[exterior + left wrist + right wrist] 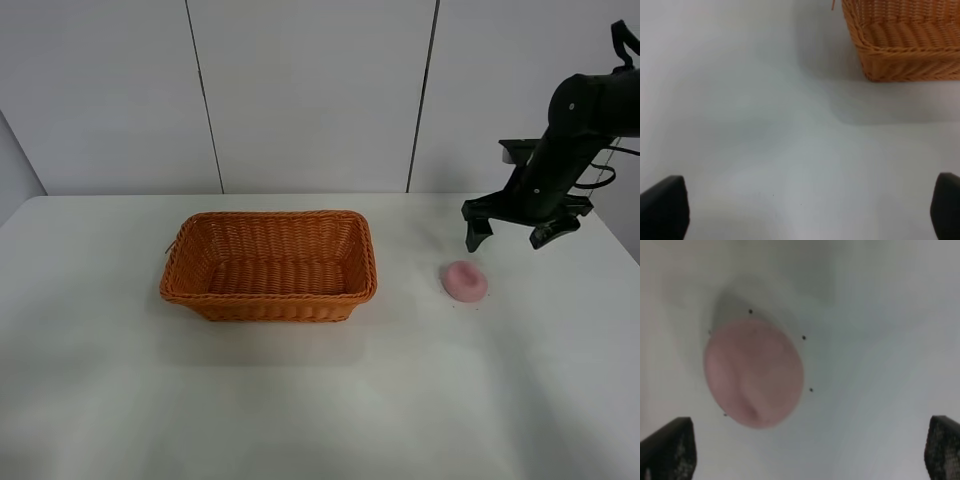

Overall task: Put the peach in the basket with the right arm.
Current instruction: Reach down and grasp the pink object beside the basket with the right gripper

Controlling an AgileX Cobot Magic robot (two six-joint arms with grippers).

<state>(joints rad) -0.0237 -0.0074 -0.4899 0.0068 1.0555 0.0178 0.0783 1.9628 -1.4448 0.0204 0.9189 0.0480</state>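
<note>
Right gripper (pixel 510 238) hung in the upper right of the exterior frame, at the end of the right arm (pixel 575 130), whose black links and loose cables ran off the right edge. Its two black fingers were spread wide and held nothing. The peach (pixel 465 281) lay on the white table (pixel 300 410) just below and to the left of that gripper in the frame, near it but not touching it. It was pink, flattened and round, with a shallow dimple on top.

In the right wrist view the right gripper (pixel 804 450) showed only as two dark fingertips (pixel 665 450) set far apart, and the peach (pixel 754 374) sat on the table ahead of them, closer to one finger's side than the other. It was blurred. A few small dark specks (pixel 803 337) dotted the table around it.

The basket (pixel 270 305) stood left of centre in the exterior frame, well apart from the peach, with bare table between them. It was orange-brown wicker, rectangular, with sloping sides, and nothing lay in it.

The left gripper (pixel 805 207) appeared only in its own wrist view, fingers wide apart over bare table and holding nothing. One corner of the basket (pixel 905 60) showed beyond it, clear of the fingers.

Pale wall panels (pixel 300 90) filled the top of the exterior frame.
</note>
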